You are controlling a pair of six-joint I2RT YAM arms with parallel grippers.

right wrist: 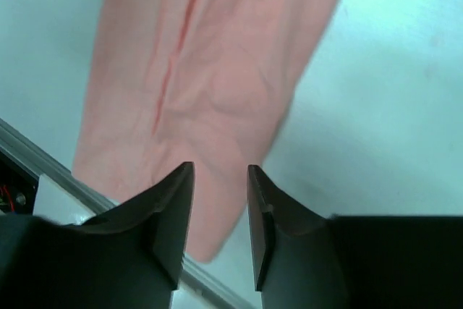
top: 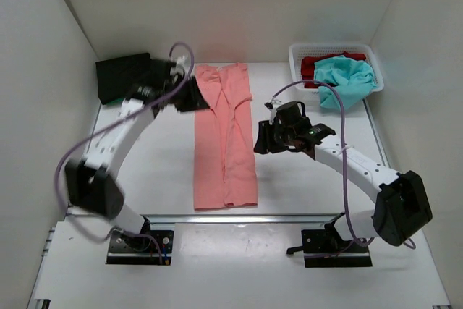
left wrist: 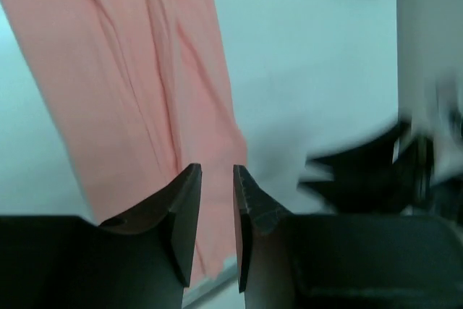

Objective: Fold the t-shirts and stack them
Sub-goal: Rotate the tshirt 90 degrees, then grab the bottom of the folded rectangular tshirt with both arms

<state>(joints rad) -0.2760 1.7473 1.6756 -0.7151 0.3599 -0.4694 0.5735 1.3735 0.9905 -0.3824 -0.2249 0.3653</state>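
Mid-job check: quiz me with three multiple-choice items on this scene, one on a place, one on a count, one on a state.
1. Where is the teal shirt? A in the basket; B on the pink shirt; C at the table's near edge.
2. How many shirt colours show in the basket? A one; B two; C four.
3. The pink shirt is: A heaped; B folded into a long strip; C rolled into a ball.
Answers: 1 A, it drapes over the basket's front rim. 2 B, only the red shirt and the teal one show. 3 B, it lies flat as a narrow strip mid-table.
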